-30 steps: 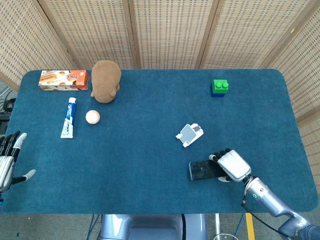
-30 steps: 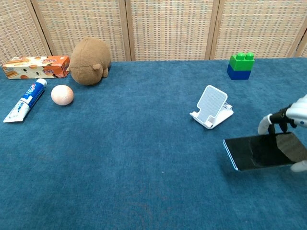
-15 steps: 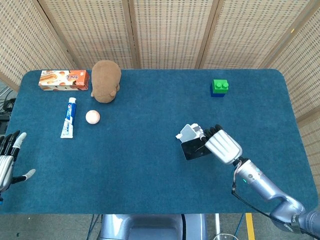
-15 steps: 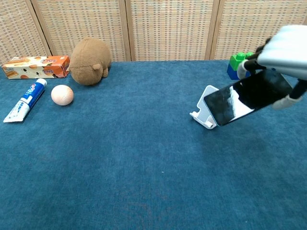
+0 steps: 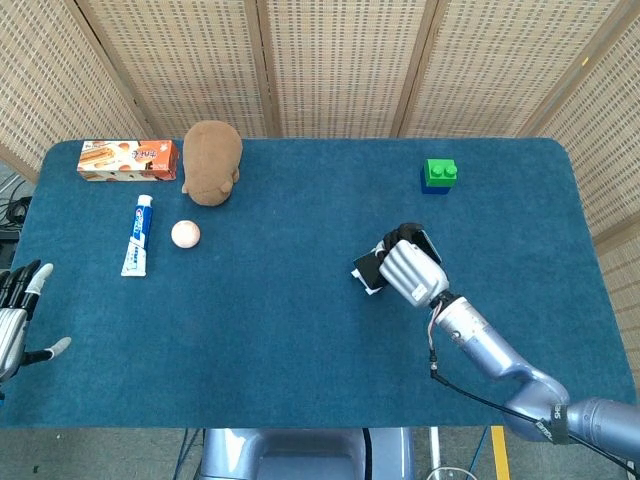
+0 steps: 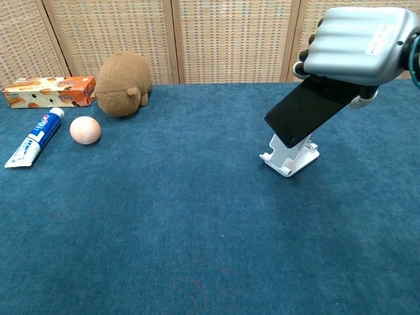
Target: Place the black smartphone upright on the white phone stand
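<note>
1. The right hand [image 6: 357, 44] holds the black smartphone [image 6: 305, 108] from above, its fingers curled over the upper end of the phone, with a thumb tip showing at the phone's right edge.
2. The smartphone hangs tilted in the chest view, its lower end to the left and its upper end under the hand.
3. The phone's lower corner sits right at the backrest of the white phone stand [image 6: 289, 156]; whether it touches the stand I cannot tell.
4. In the head view the right hand [image 5: 408, 272] covers most of the stand [image 5: 366, 277], and only a dark sliver of the phone [image 5: 371, 266] shows beside the fingers.
5. The stand rests on the blue table cloth [image 6: 164, 216], right of centre.
6. The left hand [image 5: 15, 310] lies at the table's left edge in the head view, fingers straight and apart, holding nothing.
7. A green and blue toy brick [image 5: 439, 175] stands at the far right of the table, well apart from the stand.
8. At the far left sit a brown plush toy [image 6: 124, 83] and, just beside it, an orange snack box [image 6: 48, 91].
9. A toothpaste tube [image 6: 35, 137] lies in front of the box, with a pale pink ball [image 6: 85, 130] near it.
</note>
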